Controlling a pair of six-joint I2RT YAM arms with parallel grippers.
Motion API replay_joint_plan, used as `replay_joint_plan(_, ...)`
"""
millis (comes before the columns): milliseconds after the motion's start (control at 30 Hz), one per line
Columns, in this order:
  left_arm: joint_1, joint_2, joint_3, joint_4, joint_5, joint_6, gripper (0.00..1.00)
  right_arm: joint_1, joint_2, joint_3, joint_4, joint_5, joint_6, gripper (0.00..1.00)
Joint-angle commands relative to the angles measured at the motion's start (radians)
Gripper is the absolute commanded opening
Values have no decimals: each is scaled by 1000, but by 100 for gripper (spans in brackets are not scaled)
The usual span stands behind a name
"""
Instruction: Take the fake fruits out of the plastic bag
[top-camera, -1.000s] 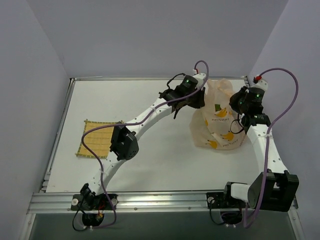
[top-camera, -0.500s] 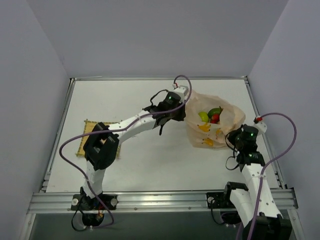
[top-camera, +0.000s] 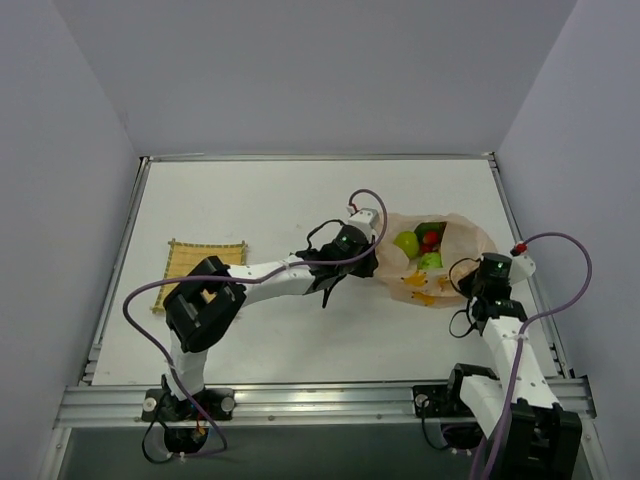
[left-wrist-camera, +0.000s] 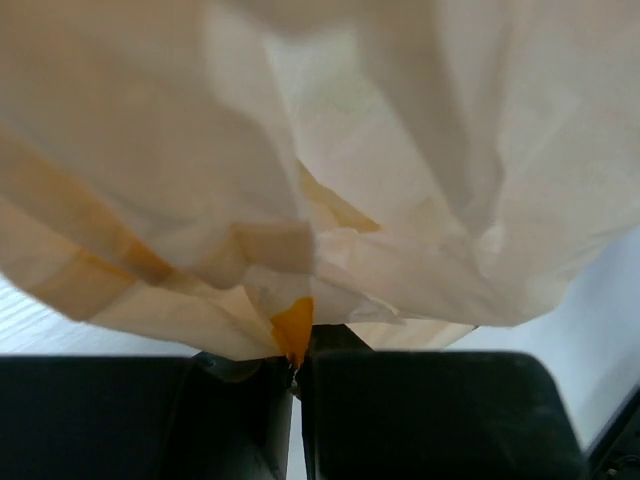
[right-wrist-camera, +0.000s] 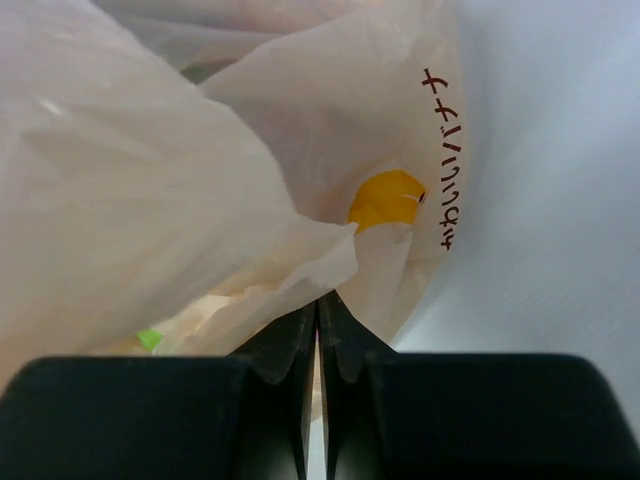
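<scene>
The peach-orange plastic bag (top-camera: 455, 243) lies low on the table at the right, its mouth spread open upward. Inside it show the yellow-green pear-like fruit (top-camera: 406, 242), the red berry bunch (top-camera: 431, 238) and a green fruit (top-camera: 430, 260). My left gripper (top-camera: 375, 258) is shut on the bag's left rim; the film (left-wrist-camera: 300, 200) fills the left wrist view above the pinched fold (left-wrist-camera: 293, 335). My right gripper (top-camera: 470, 283) is shut on the bag's right rim, with bag film (right-wrist-camera: 200, 180) and a banana print (right-wrist-camera: 385, 200) ahead of the fingers.
A square yellow woven mat (top-camera: 200, 272) lies at the left of the white table (top-camera: 250, 200). Grey walls close in the sides and back. A metal rail (top-camera: 300, 400) runs along the near edge by the arm bases.
Both grippers came down and toward the near side with the bag. The bag went from upright and closed to lying low and spread open, and the fruits came into view.
</scene>
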Motion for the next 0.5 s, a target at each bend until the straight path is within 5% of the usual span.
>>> replay_joint_plan(0, -59, 13, 19, 152, -27, -37, 2, -26, -12, 127, -32, 69, -51, 8)
replay_joint_plan(67, -67, 31, 3, 188, -27, -58, 2, -26, -68, 166, -66, 61, -83, 26)
replay_joint_plan(100, -65, 33, 2, 208, -27, -64, 2, -24, -98, 187, -104, 59, -93, 45)
replay_joint_plan(200, -65, 33, 2, 223, -34, -61, 2, 19, -184, 270, -193, 90, -108, 71)
replay_joint_plan(300, -65, 30, -6, 238, -57, -55, 2, 62, -256, 309, -210, 109, -87, 83)
replay_joint_plan(467, -65, 44, -20, 258, -54, -60, 2, 94, -259, 445, -238, 74, -113, 83)
